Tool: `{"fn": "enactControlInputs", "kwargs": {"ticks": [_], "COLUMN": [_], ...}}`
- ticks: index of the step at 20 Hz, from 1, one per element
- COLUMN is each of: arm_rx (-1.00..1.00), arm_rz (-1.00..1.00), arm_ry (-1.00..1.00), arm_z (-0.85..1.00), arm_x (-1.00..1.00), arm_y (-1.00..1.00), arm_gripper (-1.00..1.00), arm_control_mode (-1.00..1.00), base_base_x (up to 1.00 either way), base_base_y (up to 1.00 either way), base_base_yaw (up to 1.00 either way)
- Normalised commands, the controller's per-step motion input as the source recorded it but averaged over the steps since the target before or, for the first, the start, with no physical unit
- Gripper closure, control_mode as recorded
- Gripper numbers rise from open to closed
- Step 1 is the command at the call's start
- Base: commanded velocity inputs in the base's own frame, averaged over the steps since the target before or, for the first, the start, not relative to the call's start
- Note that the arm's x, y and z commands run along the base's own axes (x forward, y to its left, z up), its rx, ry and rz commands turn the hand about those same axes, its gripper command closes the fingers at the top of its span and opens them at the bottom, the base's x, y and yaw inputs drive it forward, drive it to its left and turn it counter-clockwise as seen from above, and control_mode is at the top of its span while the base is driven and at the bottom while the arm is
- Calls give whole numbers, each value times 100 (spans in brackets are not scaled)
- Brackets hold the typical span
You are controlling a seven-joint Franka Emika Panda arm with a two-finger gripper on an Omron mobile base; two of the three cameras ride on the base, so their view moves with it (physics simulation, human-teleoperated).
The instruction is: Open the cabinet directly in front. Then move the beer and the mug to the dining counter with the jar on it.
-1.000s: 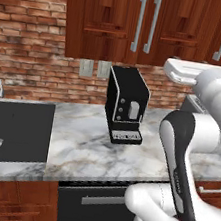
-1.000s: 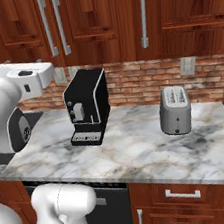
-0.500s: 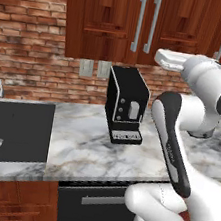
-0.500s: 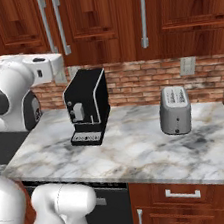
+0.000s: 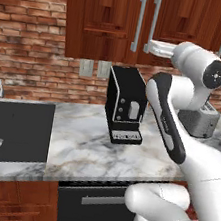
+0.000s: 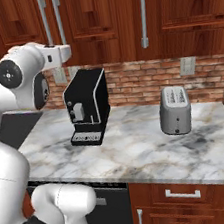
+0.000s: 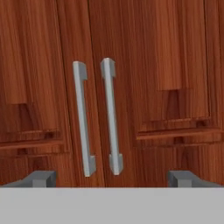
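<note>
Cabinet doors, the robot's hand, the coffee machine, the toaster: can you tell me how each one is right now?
cabinet: both doors shut, the two bar handles side by side.
hand: open, raised and pointed at the cabinet's handles, holding nothing.
coffee machine: upright on the counter.
toaster: upright on the counter, nothing sticking out of the slots.
sink: looks empty, no water running.

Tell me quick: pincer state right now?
Pincer: open, holding nothing, aimed at the two bar handles of the closed cabinet.
</note>
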Motion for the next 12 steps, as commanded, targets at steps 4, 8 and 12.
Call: {"fn": "enactControlInputs", "kwargs": {"ticks": [4, 8, 12], "arm_rx": [0, 0, 1], "arm_rz": [0, 0, 0], "arm_ry": [6, 4, 4], "arm_z": [0, -2, -10], "arm_x": [67, 71, 76], "arm_y": [0, 0, 0], "arm_gripper": [-100, -100, -100], "arm_control_mode": [-100, -100, -100], "base_base_x": [0, 0, 0], "base_base_y": [0, 0, 0], "base_base_yaw": [0, 0, 0]}}
